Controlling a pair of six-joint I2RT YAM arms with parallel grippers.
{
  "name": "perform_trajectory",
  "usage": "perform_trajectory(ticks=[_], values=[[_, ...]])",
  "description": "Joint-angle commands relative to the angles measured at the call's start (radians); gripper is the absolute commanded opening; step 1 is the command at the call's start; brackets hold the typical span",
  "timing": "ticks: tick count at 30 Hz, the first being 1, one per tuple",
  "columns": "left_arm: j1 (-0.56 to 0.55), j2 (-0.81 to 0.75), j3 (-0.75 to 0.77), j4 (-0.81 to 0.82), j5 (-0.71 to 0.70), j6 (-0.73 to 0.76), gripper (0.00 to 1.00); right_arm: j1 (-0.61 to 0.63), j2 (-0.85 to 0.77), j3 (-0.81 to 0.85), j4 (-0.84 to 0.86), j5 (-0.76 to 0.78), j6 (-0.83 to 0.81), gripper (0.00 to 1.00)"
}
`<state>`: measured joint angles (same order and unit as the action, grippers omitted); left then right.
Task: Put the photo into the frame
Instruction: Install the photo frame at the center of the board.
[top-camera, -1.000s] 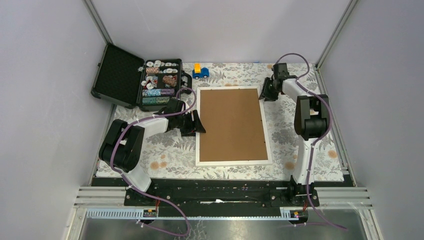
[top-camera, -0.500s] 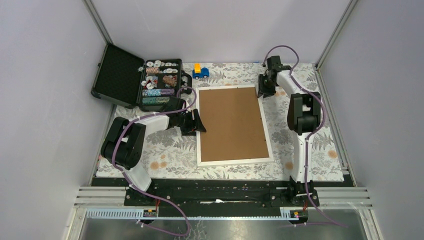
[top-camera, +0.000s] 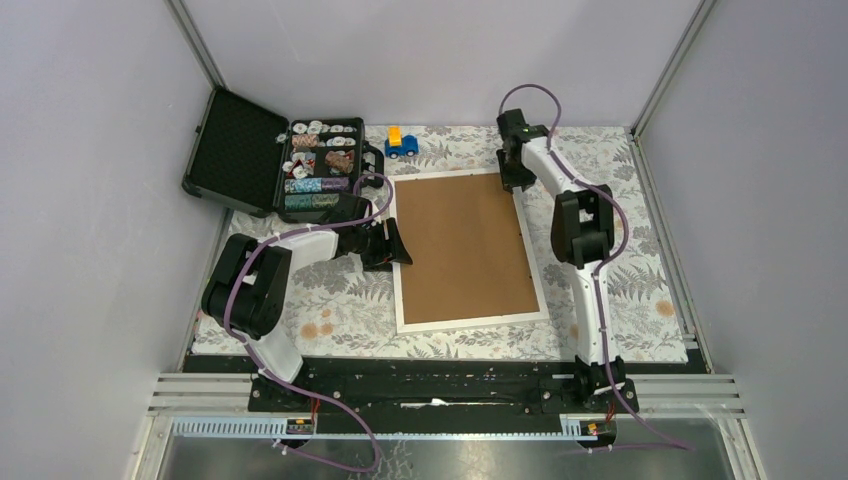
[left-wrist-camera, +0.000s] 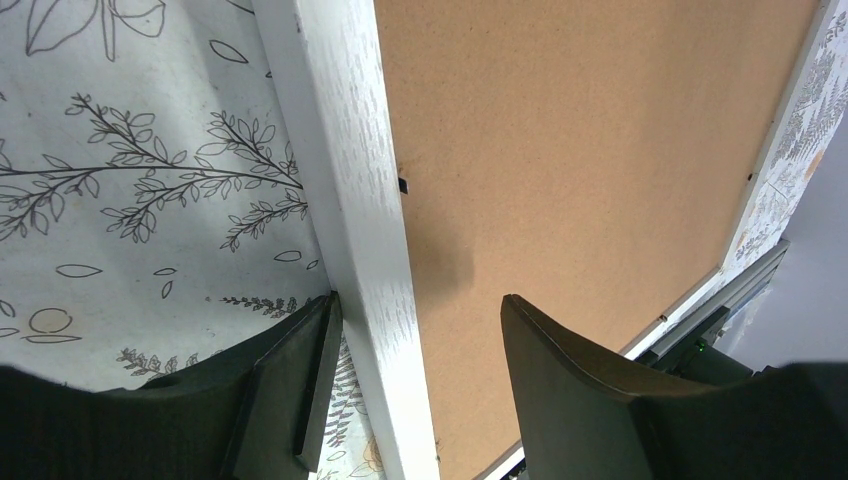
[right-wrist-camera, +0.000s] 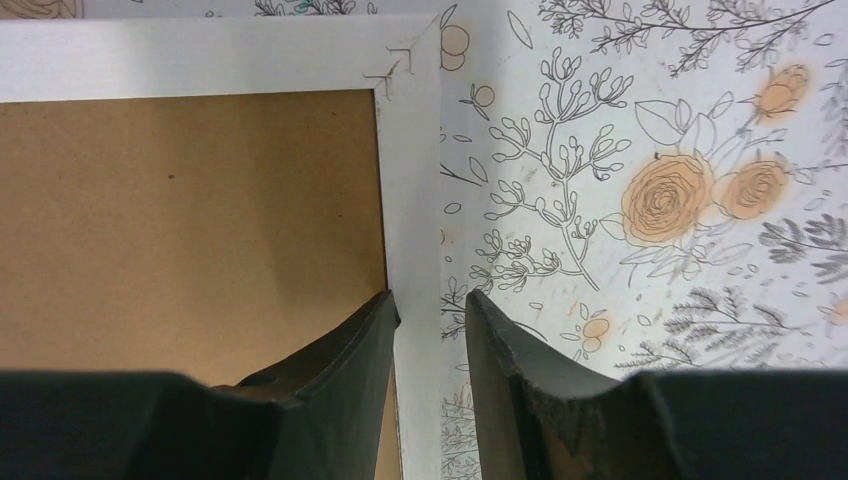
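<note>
Frame: lies flat with its brown back upward on the floral cloth, between the two claws.
Left claw: released, its fingers spread wide and straddling the frame's left moulding.
Frame relative to left claw: the white moulding runs away from between the fingers. It is just beside the outer finger, which stands over the cloth, and apart from the inner one, which stands over the brown back.
Right claw: set astride the right moulding, just short of the frame's far right corner.
Frame relative to right claw: the inner finger meets the moulding's inner edge, and a sliver of cloth shows beside the outer finger.
Right claw, state: fingers close together with the moulding between them; whether they pinch it cannot be told.
Hidden: the frame's front face, turned to the cloth.
Cut off: the fingertip contact of both claws, masked by the finger bodies in the wrist views.
Hard to make out: a small dark tab on the moulding's inner edge, ahead of the left claw.
</note>
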<state>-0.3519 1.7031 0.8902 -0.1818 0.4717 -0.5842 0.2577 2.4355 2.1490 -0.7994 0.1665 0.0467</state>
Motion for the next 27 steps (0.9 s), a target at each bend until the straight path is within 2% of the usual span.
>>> perform_trajectory(ticks=[1,5,11,15,17,18,20,23,27], values=[[-0.005,0.006,-0.001,0.071,-0.01,0.014,0.66,0.165,0.219,-0.023,-0.159,-0.013,0.069,0.43],[-0.005,0.0,-0.006,0.077,-0.009,0.008,0.66,0.257,0.27,0.042,-0.249,0.13,0.175,0.45],[-0.006,-0.014,-0.015,0.081,-0.007,0.0,0.66,0.336,0.282,0.135,-0.262,0.139,0.233,0.46],[-0.005,-0.027,-0.02,0.08,-0.006,-0.002,0.66,0.308,0.225,0.295,-0.344,0.175,0.224,0.55],[-0.006,-0.037,-0.027,0.082,-0.008,-0.004,0.67,0.279,0.106,0.348,-0.374,0.154,0.225,0.62],[-0.006,-0.043,-0.031,0.082,-0.008,-0.005,0.67,0.263,0.025,0.322,-0.354,0.129,0.232,0.66],[-0.006,-0.054,-0.044,0.088,-0.006,-0.004,0.71,0.235,-0.174,0.158,-0.258,0.059,0.247,0.77],[-0.005,-0.071,-0.074,0.112,0.0,-0.006,0.75,0.182,-0.484,-0.232,-0.061,-0.053,0.283,0.97],[-0.008,-0.076,-0.094,0.122,0.022,-0.003,0.79,0.074,-0.774,-0.682,0.109,-0.148,0.322,1.0]])
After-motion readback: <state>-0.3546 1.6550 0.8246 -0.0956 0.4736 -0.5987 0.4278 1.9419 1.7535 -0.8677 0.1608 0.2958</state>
